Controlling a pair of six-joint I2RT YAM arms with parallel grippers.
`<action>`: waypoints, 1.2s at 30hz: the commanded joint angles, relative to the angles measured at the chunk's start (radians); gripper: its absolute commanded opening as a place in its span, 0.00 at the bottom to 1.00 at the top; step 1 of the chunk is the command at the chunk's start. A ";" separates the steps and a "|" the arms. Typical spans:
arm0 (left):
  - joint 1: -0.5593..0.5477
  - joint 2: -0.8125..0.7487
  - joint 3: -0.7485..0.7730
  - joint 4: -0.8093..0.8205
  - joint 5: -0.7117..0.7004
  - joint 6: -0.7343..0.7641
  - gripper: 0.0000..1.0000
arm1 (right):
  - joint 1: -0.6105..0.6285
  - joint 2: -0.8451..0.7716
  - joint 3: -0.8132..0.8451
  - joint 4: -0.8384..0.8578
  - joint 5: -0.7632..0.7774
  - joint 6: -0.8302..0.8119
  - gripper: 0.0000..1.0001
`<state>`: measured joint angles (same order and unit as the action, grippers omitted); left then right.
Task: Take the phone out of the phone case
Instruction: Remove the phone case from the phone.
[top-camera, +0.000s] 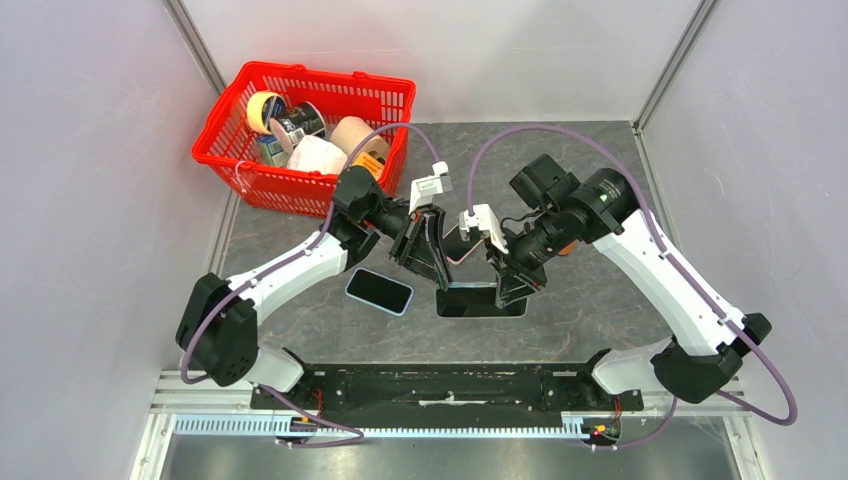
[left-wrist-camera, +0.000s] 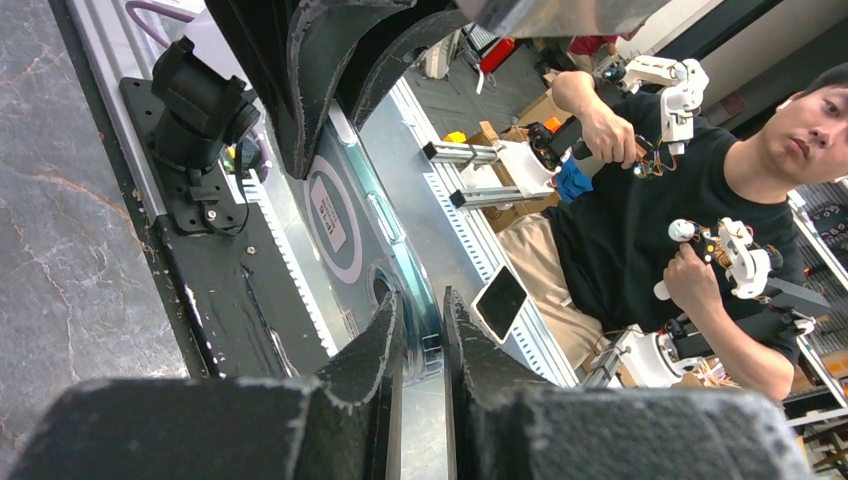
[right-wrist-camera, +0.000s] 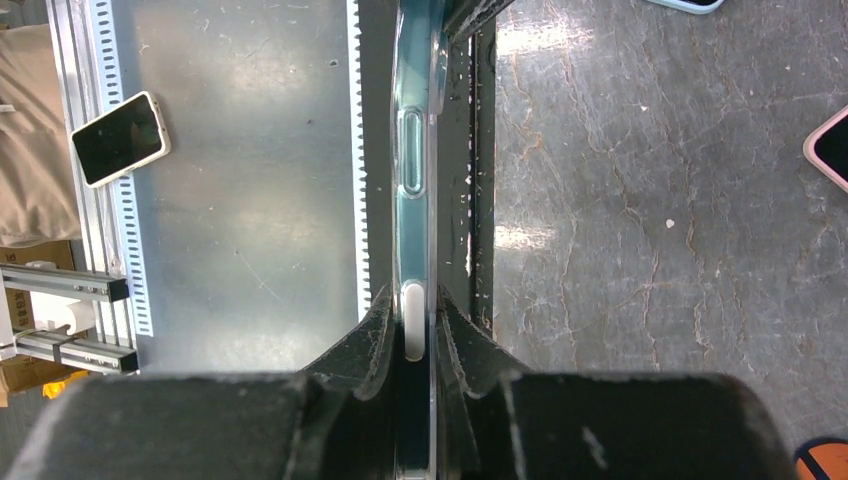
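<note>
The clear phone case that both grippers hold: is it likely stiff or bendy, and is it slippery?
The clear case looks thin and glossy, so it is probably slippery and somewhat bendy. Held edge-on by the right gripper and the left gripper, it appears straight, so it is likely not floppy.

Looking into a robotics lab's teleoperation cell: being walled by pale panels (top-camera: 90, 200) on aluminium posts (top-camera: 200, 50) along the top external view's sides, and facing a seated operator (left-wrist-camera: 640, 210) at the right of the left wrist view, gripping a white leader handle (left-wrist-camera: 668, 85) in each fist.
</note>
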<state>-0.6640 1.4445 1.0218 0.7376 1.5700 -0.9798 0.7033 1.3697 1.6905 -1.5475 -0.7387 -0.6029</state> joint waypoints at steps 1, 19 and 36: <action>-0.072 0.010 0.060 0.059 -0.048 0.007 0.02 | 0.016 0.016 0.003 0.258 -0.029 -0.029 0.00; -0.088 0.052 0.057 0.064 -0.039 0.018 0.02 | 0.025 0.003 -0.018 0.274 -0.010 -0.045 0.00; -0.091 0.115 0.097 0.059 0.010 0.018 0.02 | 0.038 -0.004 -0.041 0.279 -0.001 -0.074 0.00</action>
<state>-0.6994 1.5410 1.0386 0.7380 1.5711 -0.9798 0.7116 1.3468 1.6497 -1.5654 -0.6449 -0.6395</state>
